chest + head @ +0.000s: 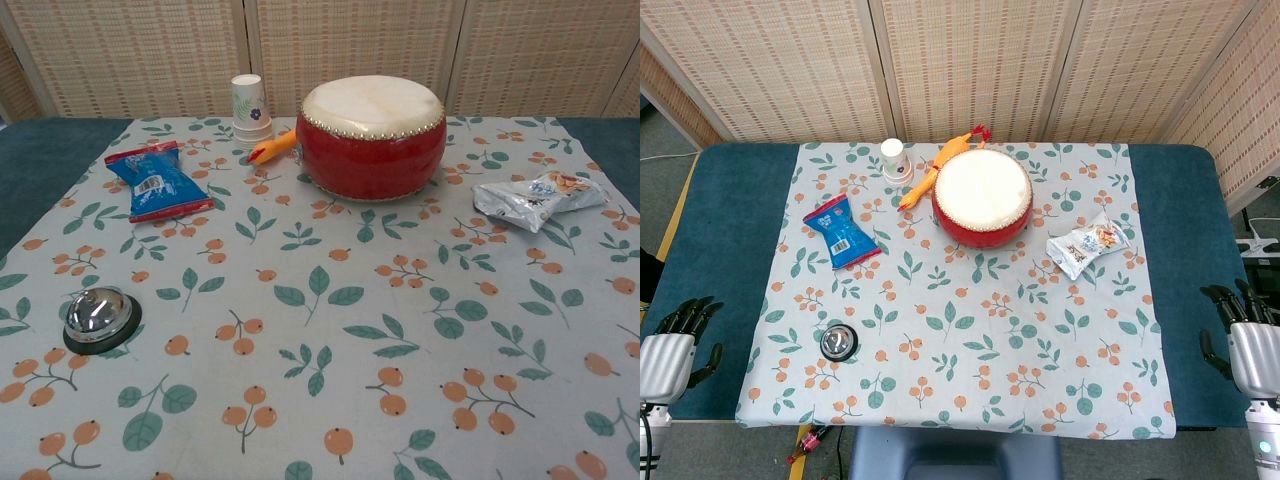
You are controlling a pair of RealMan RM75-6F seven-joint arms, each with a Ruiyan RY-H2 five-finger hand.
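In the head view, the left hand hangs at the counter's eight o'clock edge, fingers spread and holding nothing. The right hand mirrors it at four o'clock, fingers apart and empty. Nearest the left hand is a call bell on the leafy tablecloth; nearest the right, a silver snack bag. At twelve o'clock sits a red drum, with a rubber chicken, paper cup and blue snack packet toward ten.

The chest view shows neither hand. The bell lies at eight o'clock, the drum hides most of the chicken, and the silver bag lies at two o'clock.
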